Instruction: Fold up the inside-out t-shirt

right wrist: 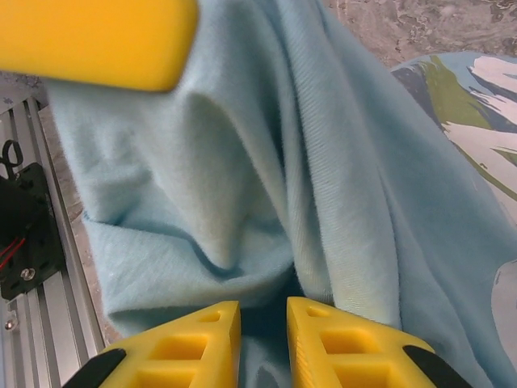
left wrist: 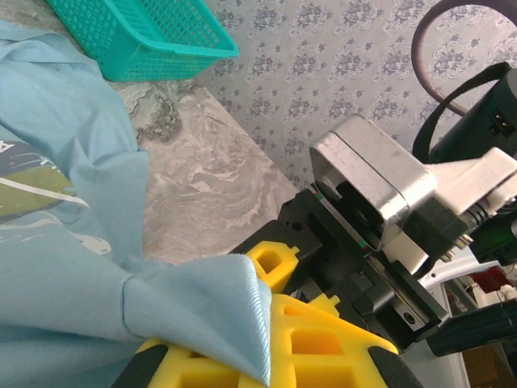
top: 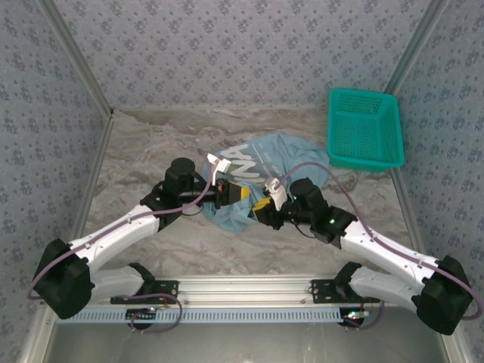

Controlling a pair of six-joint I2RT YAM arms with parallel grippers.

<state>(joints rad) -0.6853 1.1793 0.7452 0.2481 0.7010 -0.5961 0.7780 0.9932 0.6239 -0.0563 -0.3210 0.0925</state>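
The inside-out t-shirt [top: 266, 160] lies crumpled in the middle of the table, light blue with white lettering facing up at its far side. My left gripper [top: 240, 195] is at the shirt's near edge, shut on a corner of the cloth. In the left wrist view that corner of the t-shirt [left wrist: 202, 311] drapes over the yellow fingers of the left gripper [left wrist: 271, 356]. My right gripper [top: 262, 207] faces it from the right, a short way off. In the right wrist view the right gripper [right wrist: 264, 311] shows a narrow gap between its tips, right against a bunched fold of the t-shirt [right wrist: 242, 162].
A teal mesh basket [top: 363, 128] stands at the back right corner, also seen as the basket [left wrist: 137, 36] from the left wrist. Patterned walls enclose the marbled table [top: 151, 144]. A metal rail [top: 242, 287] runs along the near edge.
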